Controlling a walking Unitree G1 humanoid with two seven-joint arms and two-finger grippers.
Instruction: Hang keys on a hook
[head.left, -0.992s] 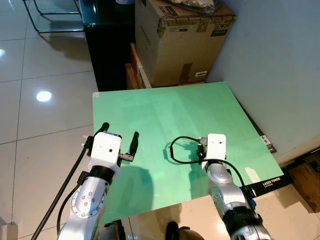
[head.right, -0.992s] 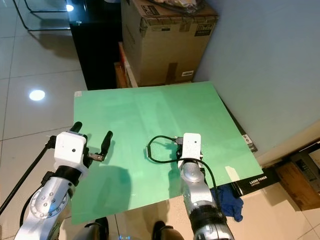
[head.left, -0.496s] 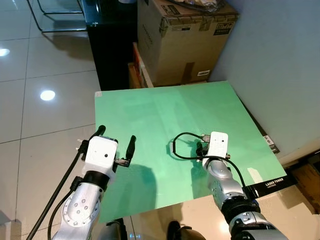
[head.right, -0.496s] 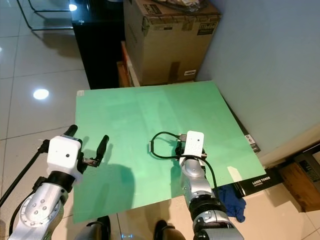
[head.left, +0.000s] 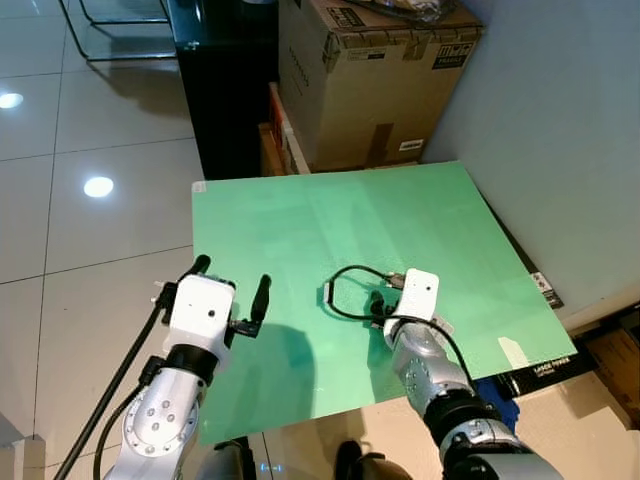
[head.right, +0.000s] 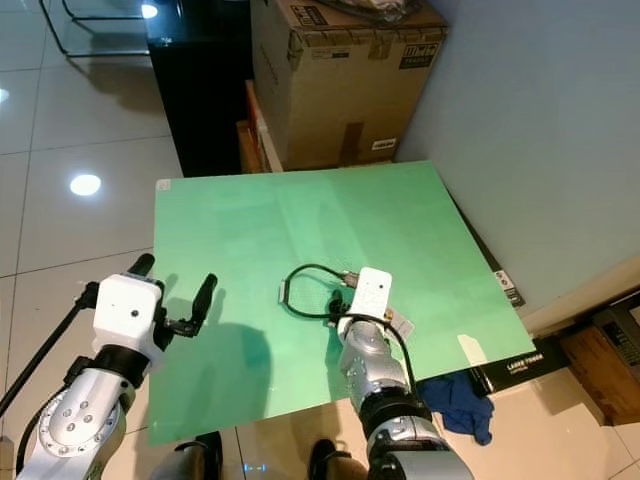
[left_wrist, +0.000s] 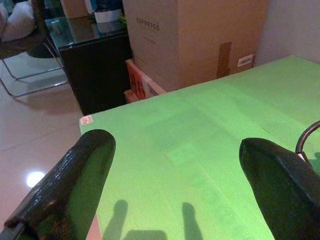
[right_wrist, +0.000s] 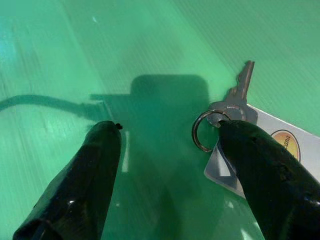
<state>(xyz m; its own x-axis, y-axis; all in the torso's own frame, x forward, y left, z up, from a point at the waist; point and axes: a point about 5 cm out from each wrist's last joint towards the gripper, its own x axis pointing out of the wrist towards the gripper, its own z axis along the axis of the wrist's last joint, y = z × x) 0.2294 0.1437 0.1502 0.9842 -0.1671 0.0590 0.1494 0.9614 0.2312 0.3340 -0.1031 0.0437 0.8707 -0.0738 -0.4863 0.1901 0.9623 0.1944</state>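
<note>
A silver key on a ring (right_wrist: 220, 112) with a white tag (right_wrist: 260, 150) lies flat on the green board (head.left: 350, 220). My right gripper (right_wrist: 165, 145) hovers low over the board, open, with nothing between its fingers. The ring lies just inside one finger (right_wrist: 265, 170), which covers part of the tag. In the head views the right wrist's white housing (head.left: 418, 293) hides the key; a corner of the tag (head.right: 402, 323) peeks out beside it. My left gripper (head.left: 232, 285) is open above the board's near left corner, holding nothing.
A large cardboard box (head.left: 370, 80) and a black cabinet (head.left: 225, 80) stand behind the board. A pale wall (head.left: 560, 130) runs along the right. A black cable loop (head.left: 345, 290) hangs off the right wrist. A blue cloth (head.right: 455, 395) lies on the tiled floor (head.left: 90, 200).
My right gripper has shifted slightly left over the board and tilted. The left gripper has hardly moved. The whole view has shifted a little.
</note>
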